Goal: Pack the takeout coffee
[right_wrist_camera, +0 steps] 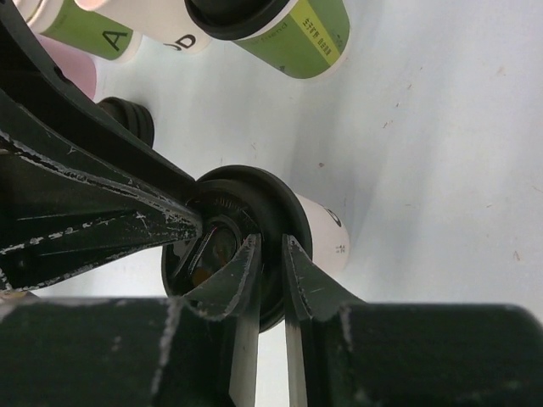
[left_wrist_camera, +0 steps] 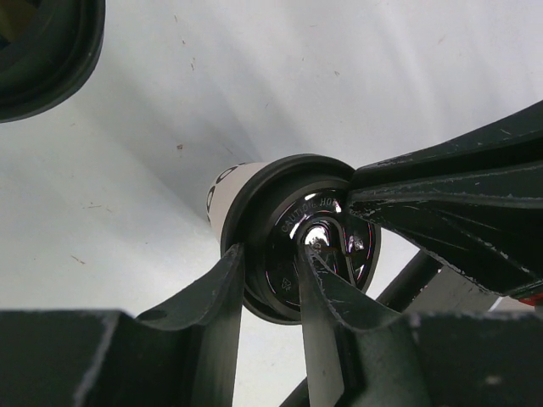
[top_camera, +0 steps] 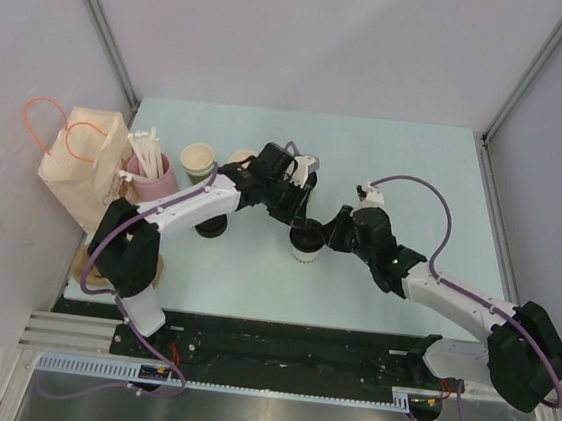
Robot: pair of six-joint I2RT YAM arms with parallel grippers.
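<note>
Takeout coffee in a white-sided cup stands upright near the middle of the pale worktop, a little toward 6 o'clock in the overhead view, with a black lid on top. The left end effector reaches it from 11 o'clock and the right end effector from 3 o'clock. In each wrist view the two fingers straddle the lid's rim, one outside and one on the lid's top, so both appear placed on the lid rather than on the cup wall. The green-sided cup, already capped, lies toward 12 o'clock in the right wrist view. The paper bag waits at 9 o'clock beside the pink cup of straws, well apart from the white-sided cup. The likely trouble is uneven pressure: two arms bearing on one small lid could tip the light cup, seat the lid crooked, or pop it loose if either arm lifts while gripping only the rim. Whether the lid is snapped down all the way round cannot be told, because fingers cover much of its edge. The cup's contents are hidden. A dark round rim is cut off at 10 o'clock in the left wrist view, and its identity is unclear.
</note>
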